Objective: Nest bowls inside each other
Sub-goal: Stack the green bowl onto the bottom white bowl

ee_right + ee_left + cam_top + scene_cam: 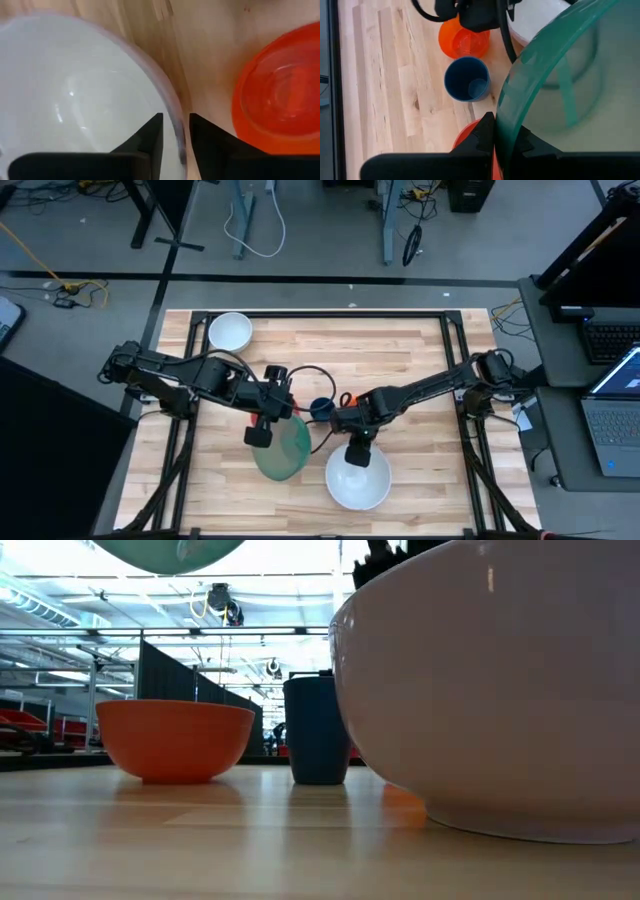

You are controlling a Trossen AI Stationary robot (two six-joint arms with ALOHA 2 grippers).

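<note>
My left gripper (260,432) is shut on the large green bowl (284,450), which hangs above the table (170,550). My right gripper (176,134) stands open over the far rim of the large white bowl (358,480). One of its fingers is inside the rim and one outside. The white bowl rests on its base (500,820). A dark blue cup-like bowl (466,79) and an orange bowl (463,41) stand on the table beyond it. A red bowl's edge (469,133) shows beneath my left fingers. A small white bowl (230,332) stands at the far left. My left gripper pinches the green bowl's rim (501,125) between its two fingers, one inside the bowl and one outside. The fingers slant down from the table's left side. The bowl is lifted clear of the table and hangs tilted, its opening turned sideways.
The blue cup (321,409) and the orange bowl (280,100) stand close behind the large white bowl, between the two arms. An orange-red bowl (175,738) stands left of the cup in the low view. Bare wood lies along the table's near edge and far right.
</note>
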